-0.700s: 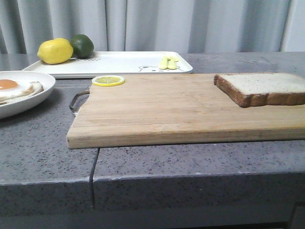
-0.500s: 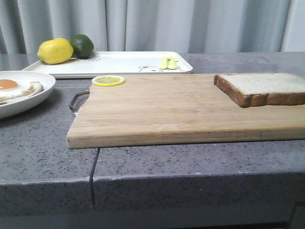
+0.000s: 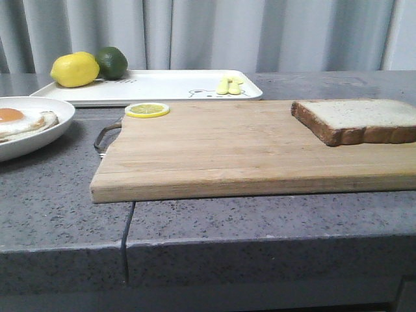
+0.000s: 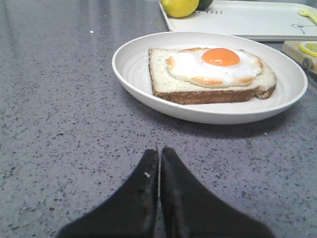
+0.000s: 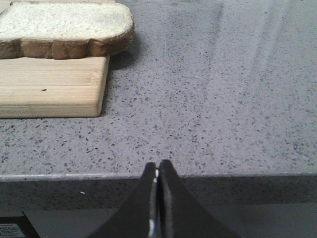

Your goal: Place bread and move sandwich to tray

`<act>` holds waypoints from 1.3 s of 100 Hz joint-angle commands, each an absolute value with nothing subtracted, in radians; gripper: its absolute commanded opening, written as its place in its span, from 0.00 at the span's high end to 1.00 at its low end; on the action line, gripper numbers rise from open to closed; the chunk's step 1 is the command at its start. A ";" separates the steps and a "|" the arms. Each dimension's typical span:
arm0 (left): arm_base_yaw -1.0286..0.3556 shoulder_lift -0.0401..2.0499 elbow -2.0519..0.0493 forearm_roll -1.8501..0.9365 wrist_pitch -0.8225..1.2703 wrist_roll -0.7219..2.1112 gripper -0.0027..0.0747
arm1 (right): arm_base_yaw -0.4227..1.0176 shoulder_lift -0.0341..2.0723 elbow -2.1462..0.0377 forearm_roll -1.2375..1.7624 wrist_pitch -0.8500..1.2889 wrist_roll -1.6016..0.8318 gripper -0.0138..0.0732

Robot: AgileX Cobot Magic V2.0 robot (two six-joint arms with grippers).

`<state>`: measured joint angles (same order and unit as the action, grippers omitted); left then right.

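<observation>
The bread (image 3: 361,119) lies on the right end of the wooden cutting board (image 3: 227,149); it also shows in the right wrist view (image 5: 64,27). The sandwich (image 4: 210,74), bread with a fried egg, sits in a round white dish (image 4: 133,74) at the left (image 3: 26,120). The white tray (image 3: 169,86) lies behind the board. My left gripper (image 4: 159,150) is shut and empty over the counter, short of the dish. My right gripper (image 5: 157,165) is shut and empty at the counter's front edge, apart from the bread. Neither gripper shows in the front view.
A lemon (image 3: 75,69) and a lime (image 3: 112,62) sit at the tray's left end, small yellow pieces (image 3: 229,85) at its right. A lemon slice (image 3: 147,110) lies on the board's back left corner. A metal handle (image 3: 106,135) sticks out of the board's left end.
</observation>
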<state>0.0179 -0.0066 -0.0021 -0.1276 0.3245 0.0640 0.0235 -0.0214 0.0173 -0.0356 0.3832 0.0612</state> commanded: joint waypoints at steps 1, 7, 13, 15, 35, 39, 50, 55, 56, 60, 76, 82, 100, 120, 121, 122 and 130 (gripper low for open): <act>0.017 -0.036 0.014 -0.114 0.233 0.061 0.99 | 0.023 -0.031 0.028 -0.043 0.317 0.055 0.91; 0.017 -0.036 0.014 -0.114 0.197 0.061 0.99 | 0.023 -0.031 0.028 -0.042 0.312 0.055 0.91; 0.017 -0.036 0.014 -0.114 0.162 0.061 0.99 | 0.023 -0.031 0.028 -0.034 0.282 0.056 0.91; 0.017 -0.036 0.014 -0.114 0.150 0.061 0.99 | 0.023 -0.031 0.028 -0.031 0.267 0.056 0.91; 0.017 -0.036 0.014 -0.114 0.008 0.061 0.99 | 0.023 -0.031 0.028 -0.026 0.015 0.056 0.91; 0.017 -0.036 0.014 -0.114 -0.036 0.061 0.99 | 0.023 -0.031 0.028 -0.026 -0.056 0.056 0.91; 0.017 -0.036 0.014 -0.114 -0.145 0.061 0.99 | 0.023 -0.031 0.028 -0.028 -0.158 0.055 0.91; 0.017 -0.036 0.014 -0.114 -0.201 0.061 0.99 | 0.021 -0.031 0.028 -0.028 -0.166 0.055 0.91; 0.017 -0.036 0.014 -0.114 -0.209 0.061 0.99 | 0.021 -0.031 0.028 -0.028 -0.166 0.055 0.91; 0.017 -0.036 0.014 -0.114 -0.252 0.061 0.99 | 0.021 -0.031 0.028 -0.028 -0.167 0.055 0.91; 0.019 -0.036 0.014 -0.114 -0.382 0.061 0.99 | 0.021 -0.031 0.028 -0.028 -0.168 0.055 0.91; 0.019 -0.036 0.014 -0.114 -0.387 0.061 0.99 | 0.021 -0.031 0.028 -0.028 -0.170 0.055 0.91; 0.019 -0.036 -0.006 -0.114 -0.382 0.061 0.99 | 0.021 -0.019 -0.022 -0.024 -0.072 0.057 0.91; 0.019 -0.005 -0.130 -0.114 -0.144 0.061 0.99 | 0.021 0.094 -0.200 0.028 0.198 0.068 0.91; 0.019 0.000 -0.141 -0.114 -0.121 0.061 0.99 | 0.021 0.101 -0.207 0.041 0.208 0.073 0.91; 0.019 0.003 -0.146 -0.114 -0.121 0.061 0.99 | 0.021 0.114 -0.221 0.048 0.231 0.075 0.91; 0.019 0.044 -0.200 -0.114 -0.011 0.061 0.99 | 0.021 0.190 -0.296 0.117 0.365 0.084 0.91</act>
<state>0.0179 -0.0020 -0.1133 -0.1124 -0.0622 0.0640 0.0235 0.1082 -0.2003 0.0581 0.2964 0.0741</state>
